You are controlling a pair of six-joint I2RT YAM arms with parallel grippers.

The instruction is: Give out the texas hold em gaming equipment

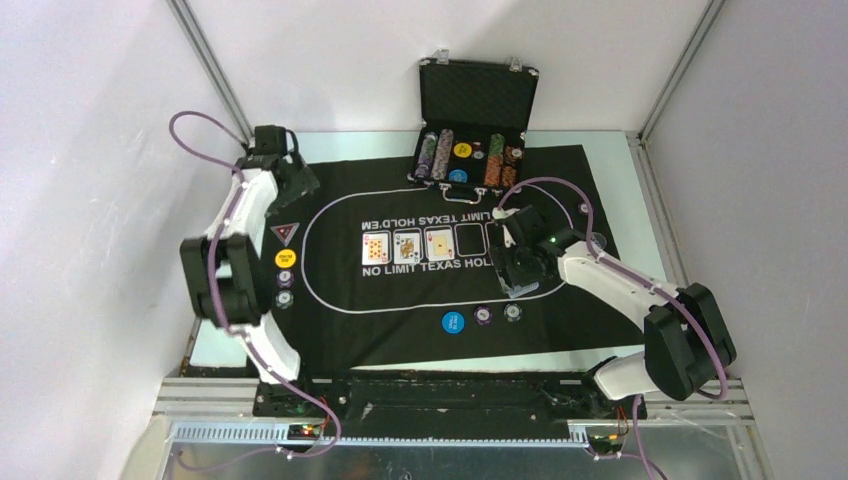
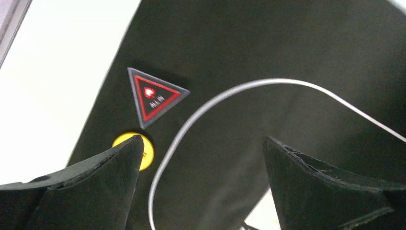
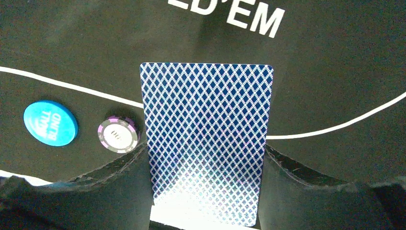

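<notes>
In the open case (image 1: 478,95), chip stacks (image 1: 443,155)

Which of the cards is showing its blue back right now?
The card clamped in the right hand, its blue diamond-pattern back facing the wrist camera. The three cards laid in a row on the mat all lie face up.

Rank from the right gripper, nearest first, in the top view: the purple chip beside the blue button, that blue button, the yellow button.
The right gripper holds a card.
1. purple chip, just left
2. blue button, farther left
3. yellow button, far left side
</notes>
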